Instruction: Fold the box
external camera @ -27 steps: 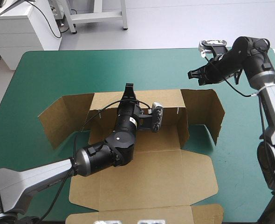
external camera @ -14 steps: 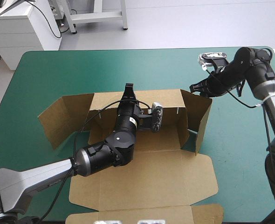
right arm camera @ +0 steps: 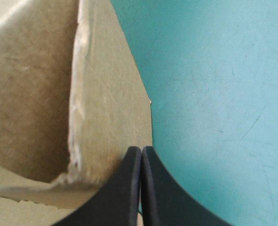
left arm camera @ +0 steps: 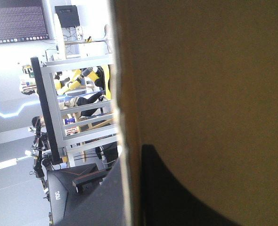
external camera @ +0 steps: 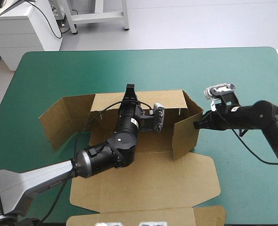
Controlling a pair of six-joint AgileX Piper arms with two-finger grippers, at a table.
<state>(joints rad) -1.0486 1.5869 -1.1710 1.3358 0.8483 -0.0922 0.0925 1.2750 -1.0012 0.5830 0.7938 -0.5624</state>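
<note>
Cardboard sits near the middle of the teal-green counter (external camera: 59, 70): the brown box (external camera: 143, 181), only half raised. Its back wall (external camera: 106, 106) stands upright, and the lid panel (external camera: 176, 188) lies flat on the counter toward the near edge. The left side flap (external camera: 63, 117) leans outward and open. The right side flap (external camera: 183, 134) is swung in, standing roughly square to the back wall at the box's right end.

The left arm reaches across the lid panel from the near left corner. The left claw (external camera: 129, 90) sits on the top edge of the back wall, clenched on it. From its wrist I can see the raw board edge running between the two black fingers, brown board filling one side.

The right arm comes in low from the right edge of the counter. The right claw (external camera: 198, 124) is clenched on nothing, its fingers meeting in one point. That point rests against the outer face of the right side flap, near the flap's free edge, with bare teal-green cover just beside it.
</note>
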